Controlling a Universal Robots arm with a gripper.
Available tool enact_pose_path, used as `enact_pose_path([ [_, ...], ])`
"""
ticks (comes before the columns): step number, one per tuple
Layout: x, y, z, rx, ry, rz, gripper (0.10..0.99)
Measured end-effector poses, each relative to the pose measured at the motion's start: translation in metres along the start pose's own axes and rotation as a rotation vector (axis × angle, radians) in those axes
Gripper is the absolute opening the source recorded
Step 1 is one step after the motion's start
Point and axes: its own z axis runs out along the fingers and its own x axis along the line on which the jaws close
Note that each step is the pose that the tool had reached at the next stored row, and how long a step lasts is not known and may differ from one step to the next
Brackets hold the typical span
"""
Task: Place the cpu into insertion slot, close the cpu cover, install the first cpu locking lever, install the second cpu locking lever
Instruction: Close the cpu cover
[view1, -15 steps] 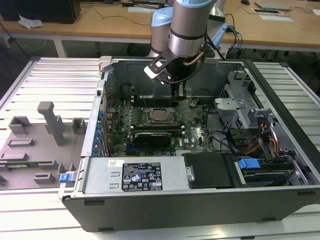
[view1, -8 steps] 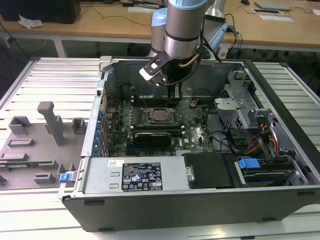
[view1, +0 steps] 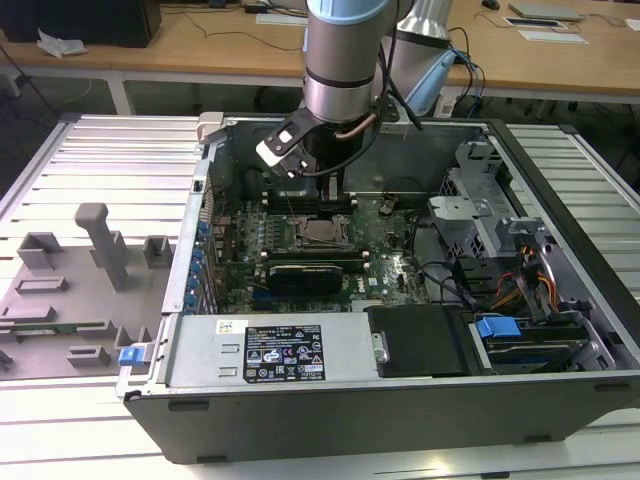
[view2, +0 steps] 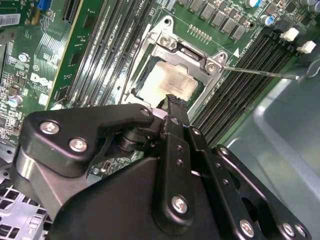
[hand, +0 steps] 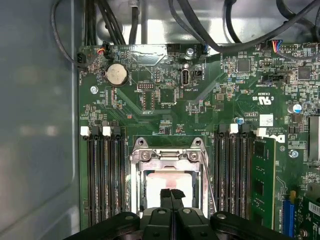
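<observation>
We see the gripper (hand: 172, 193) with its fingers pressed together and nothing between them, the tips just above the cpu (view2: 175, 80). The cpu sits in the insertion slot (view1: 321, 235) on the motherboard (hand: 150, 100), framed by the cpu cover (hand: 167, 159). A thin locking lever (view2: 260, 72) juts out over the memory slots (hand: 102, 175).

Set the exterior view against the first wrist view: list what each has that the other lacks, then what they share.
Exterior view: the grey parts tray at that view's left, and the arm reaching down into the computer. First wrist view: a round coin battery and the shut pincer. Both: the green motherboard and the insertion slot.
</observation>
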Motion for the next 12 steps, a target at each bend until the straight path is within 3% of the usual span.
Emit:
enact_pose_path([
  [3, 0.0, -0.0001, 0.0, 0.001, 0.0, -0.022, 0.106],
  [12, 0.0, 0.0, 0.0, 0.008, 0.0003, -0.242, 0.106],
])
